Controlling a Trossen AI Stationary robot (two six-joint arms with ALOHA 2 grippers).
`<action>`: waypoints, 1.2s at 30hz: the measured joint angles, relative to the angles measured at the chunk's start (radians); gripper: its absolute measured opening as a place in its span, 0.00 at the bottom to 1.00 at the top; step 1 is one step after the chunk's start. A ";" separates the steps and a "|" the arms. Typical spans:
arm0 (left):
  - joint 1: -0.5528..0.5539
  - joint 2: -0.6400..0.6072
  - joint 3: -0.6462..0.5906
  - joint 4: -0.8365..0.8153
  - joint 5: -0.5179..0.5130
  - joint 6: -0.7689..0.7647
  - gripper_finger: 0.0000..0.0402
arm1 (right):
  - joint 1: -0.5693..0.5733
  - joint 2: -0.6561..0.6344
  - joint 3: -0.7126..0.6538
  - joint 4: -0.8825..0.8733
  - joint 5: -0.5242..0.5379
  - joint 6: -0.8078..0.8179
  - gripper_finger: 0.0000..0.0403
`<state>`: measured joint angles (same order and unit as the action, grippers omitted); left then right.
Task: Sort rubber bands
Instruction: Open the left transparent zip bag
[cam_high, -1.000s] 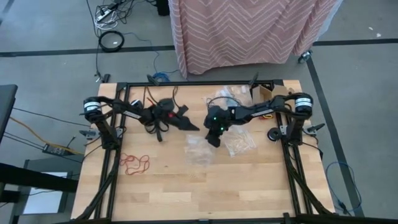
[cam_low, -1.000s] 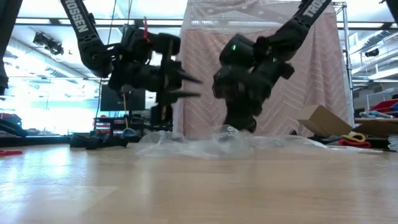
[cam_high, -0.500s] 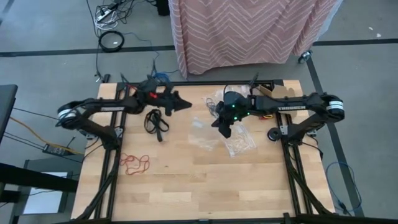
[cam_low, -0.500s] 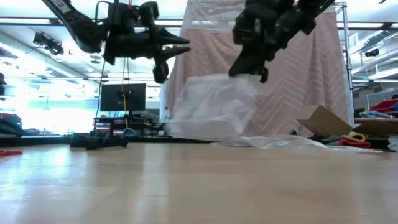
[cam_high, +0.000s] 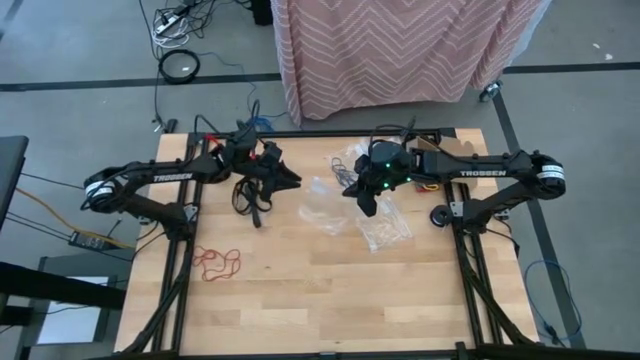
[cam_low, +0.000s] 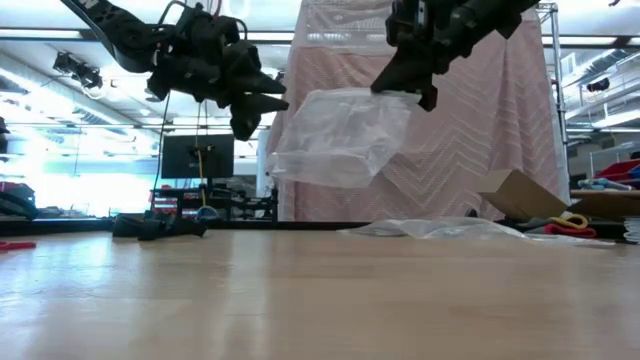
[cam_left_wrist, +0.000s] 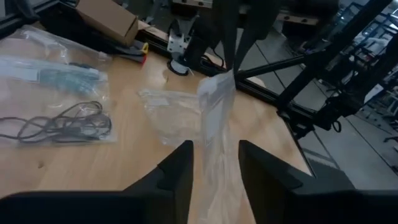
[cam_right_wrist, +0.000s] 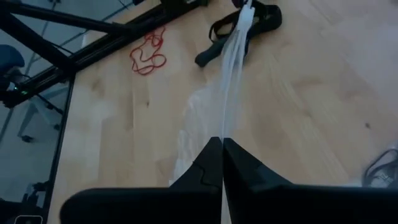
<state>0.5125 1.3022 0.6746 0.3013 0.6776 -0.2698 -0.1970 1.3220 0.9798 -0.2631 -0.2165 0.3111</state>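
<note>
The right claw (cam_low: 405, 85) is closed on the top edge of a clear bag (cam_low: 335, 140), holding it off the surface (cam_high: 330, 290). The left claw (cam_low: 265, 103) sits just beside the bag's far edge with its fingers (cam_left_wrist: 180, 171) parted and nothing between them; the bag edge hangs directly ahead of the gap. Risk: if the left claw closes short of the film, it misses the edge and the bag stays shut. Risk: if both claws pull apart too hard, the film may slip from the right claw and drop, scattering any contents. Whether this bag holds bands cannot be told. Count, taking the hanging bag as landmark: one red band cluster (cam_high: 217, 262) well apart on the left-arm side, one black band cluster (cam_high: 250, 195) between the red cluster and the bag, and two more clear bags (cam_high: 385, 230) on the right-arm side, one near the back edge.
</note>
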 joint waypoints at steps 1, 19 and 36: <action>0.000 0.000 0.000 0.000 0.000 -0.001 0.36 | 0.000 0.000 0.000 0.010 0.000 0.001 0.00; -0.031 0.001 0.000 0.051 -0.026 -0.023 0.42 | 0.030 0.000 0.000 0.068 -0.023 0.029 0.00; -0.101 0.139 0.172 -0.019 0.055 -0.005 0.40 | 0.052 0.001 0.000 0.084 -0.022 0.052 0.00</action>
<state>0.4118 1.4414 0.8469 0.2823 0.7324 -0.2748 -0.1448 1.3228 0.9798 -0.1794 -0.2382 0.3632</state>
